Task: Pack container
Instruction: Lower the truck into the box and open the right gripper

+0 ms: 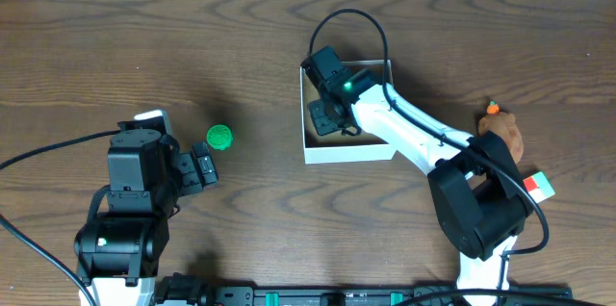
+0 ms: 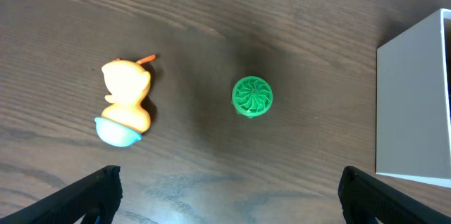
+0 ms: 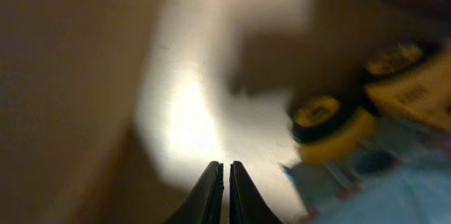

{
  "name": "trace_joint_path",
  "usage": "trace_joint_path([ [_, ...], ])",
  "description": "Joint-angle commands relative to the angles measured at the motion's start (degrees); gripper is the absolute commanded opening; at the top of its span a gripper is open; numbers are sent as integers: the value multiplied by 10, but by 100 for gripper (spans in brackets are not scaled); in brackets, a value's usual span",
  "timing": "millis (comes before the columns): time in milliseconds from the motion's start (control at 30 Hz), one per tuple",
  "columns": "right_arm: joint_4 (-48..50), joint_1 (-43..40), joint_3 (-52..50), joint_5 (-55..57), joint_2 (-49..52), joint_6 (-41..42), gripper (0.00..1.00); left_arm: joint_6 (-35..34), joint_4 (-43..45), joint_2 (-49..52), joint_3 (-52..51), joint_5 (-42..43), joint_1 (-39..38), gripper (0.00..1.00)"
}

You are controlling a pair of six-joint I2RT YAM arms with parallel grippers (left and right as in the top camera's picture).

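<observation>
The table (image 1: pixel 115 37) is open wood along its far edge and across its far-left corner. My left pincer (image 1: pixel 204 169) sits near the near-left corner with its fingers (image 2: pixel 91 196) spread wide and nothing between them. From my left wrist I see an orange toy with a pale blue base (image 2: pixel 125 104) lying on its side on bare wood. A green ribbed ball (image 2: pixel 251 96) lies apart from it, with clear table around both. The ball lies between my left pincer and the container (image 1: pixel 348 155).

The container sits near the table's middle, and its white wall (image 2: pixel 416 97) rises at the right edge of my left wrist view. My right pincer (image 3: pixel 227 171) is down inside the container by its left wall. Its fingers are pressed together on nothing, over the tan floor. Just right of it is a blurred yellow toy with black wheels (image 3: pixel 331 125). Any markings on it are too smeared to read.

Toward the right edge lie a brown plush toy (image 1: pixel 502 131) and a red, white and teal block (image 1: pixel 540 187).
</observation>
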Motion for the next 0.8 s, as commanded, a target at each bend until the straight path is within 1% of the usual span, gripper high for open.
trace_joint_path([
  [0,-20,-9,3,74,0,68,7,-5,-2,0,11,-3,2,98],
  [100,-31,-9,3,95,0,75,9,-5,-2,0,11,-3,2,98],
  [233,-33,-9,3,104,0,75,9,-5,-2,0,11,-3,2,98],
  [367,-36,-9,3,102,0,88,8,-5,-2,0,11,-3,2,98],
  [433,-33,-8,3,87,0,76,8,-5,-2,0,11,-3,2,98],
  [500,-41,-5,3,96,0,73,6,-5,-2,0,11,-3,2,98],
  [567,-57,-5,3,106,0,92,4,-5,-2,0,11,-3,2,98],
  [700,-94,-5,3,134,0,161,6,-5,-2,0,11,-3,2,98],
  [767,-100,-5,3,135,0,172,8,-5,-2,0,11,-3,2,98],
])
